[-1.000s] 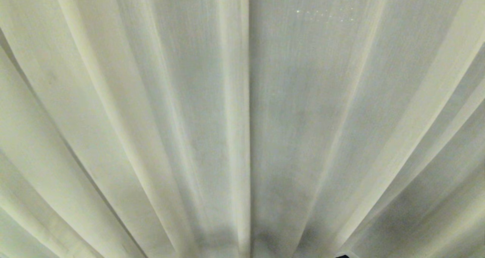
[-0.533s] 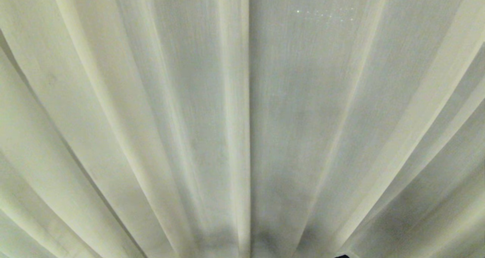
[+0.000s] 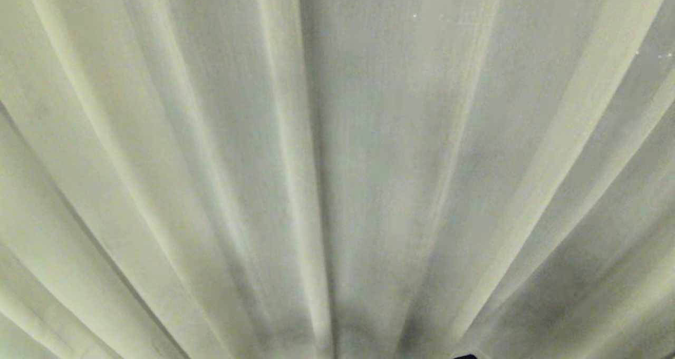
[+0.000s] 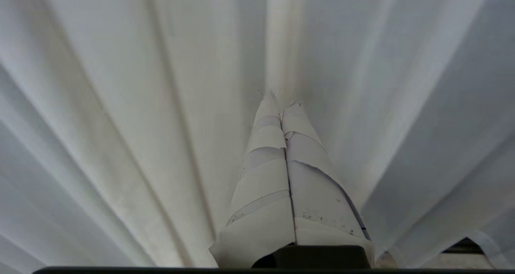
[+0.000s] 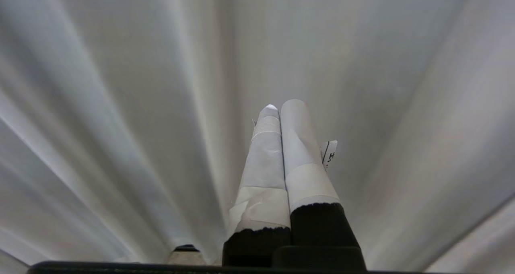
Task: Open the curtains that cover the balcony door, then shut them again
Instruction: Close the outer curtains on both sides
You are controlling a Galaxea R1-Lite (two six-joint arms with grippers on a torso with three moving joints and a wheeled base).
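The cream curtains [image 3: 174, 169] hang drawn together and fill the head view in soft pleats. Their two panels meet at a vertical edge [image 3: 316, 190] just left of centre. The balcony door is hidden behind them. Neither gripper shows in the head view. In the left wrist view my left gripper [image 4: 281, 104], its fingers wrapped in white tape, is shut on nothing and points at a fold of the curtains [image 4: 120, 105]. My right gripper [image 5: 280, 106] is likewise shut and empty, pointing at the curtains [image 5: 382, 85]. Whether either tip touches the fabric I cannot tell.
Under the curtain hem a small dark gap [image 4: 462, 246] and a strip of pale floor show in the left wrist view. A similar dark gap [image 5: 186, 248] appears in the right wrist view. A dark speck [image 3: 464, 356] sits at the head view's lower edge.
The whole head picture has slid to the left, so the camera has moved: the panels' meeting edge now lies left of centre. The curtains hang as before.
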